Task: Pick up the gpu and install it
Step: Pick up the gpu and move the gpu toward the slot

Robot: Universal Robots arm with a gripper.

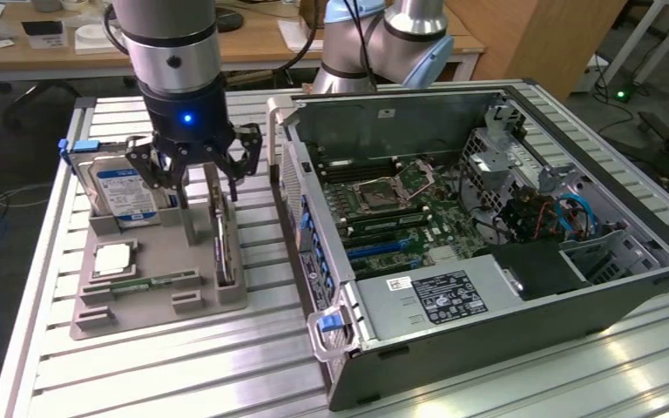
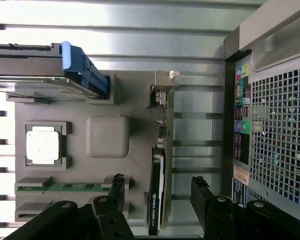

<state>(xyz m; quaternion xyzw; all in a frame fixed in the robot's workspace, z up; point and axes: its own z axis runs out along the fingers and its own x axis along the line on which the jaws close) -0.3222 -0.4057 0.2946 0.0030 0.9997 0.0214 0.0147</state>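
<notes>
The gpu [image 1: 224,252] stands on its edge in a slot of the grey holder tray [image 1: 149,306], on the exterior view's left of the open computer case [image 1: 486,218]. My gripper [image 1: 199,178] hangs just above the card's middle, open, with nothing held. In the wrist view the gpu [image 2: 156,167] shows edge-on, with its silvery bracket [image 2: 162,89] at one end. My gripper [image 2: 159,189] straddles it, one black finger [image 2: 117,189] on each side and clear of the card.
The tray also holds a hard drive [image 1: 125,196] with a blue label, a square processor [image 1: 114,259] and a green memory stick [image 1: 154,283]. The case's motherboard [image 1: 399,205] lies exposed. A second robot arm [image 1: 381,43] stands behind the case.
</notes>
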